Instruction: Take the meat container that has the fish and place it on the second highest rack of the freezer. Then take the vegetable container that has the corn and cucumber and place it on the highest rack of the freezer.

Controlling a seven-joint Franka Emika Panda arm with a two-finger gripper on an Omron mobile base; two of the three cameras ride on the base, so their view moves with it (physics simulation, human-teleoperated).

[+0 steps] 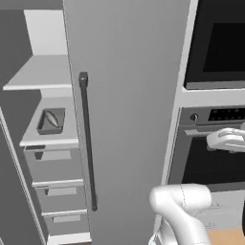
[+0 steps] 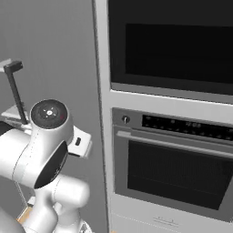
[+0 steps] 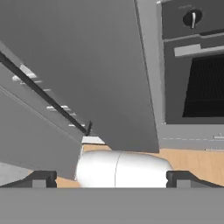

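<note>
The freezer (image 1: 129, 86) stands open, its grey door with the long black bar handle (image 1: 87, 143) swung out toward me. On the second highest rack (image 1: 48, 138) rests the dark-grey meat container (image 1: 51, 120) with the slim silver fish (image 1: 51, 118) inside. The highest rack (image 1: 40, 76) above it is bare. My gripper (image 3: 113, 179) is open, fingertips (image 3: 41, 178) wide apart, nothing between them, aimed at the freezer door (image 3: 87, 65) from in front of the oven. The vegetable container, corn and cucumber are out of view.
Grey drawers (image 1: 53, 162) sit below the racks. Right of the freezer is a black-windowed upper oven (image 2: 177, 45) and a lower oven (image 2: 177, 175) with a knob (image 3: 192, 18). Wooden floor (image 3: 197, 162) lies below.
</note>
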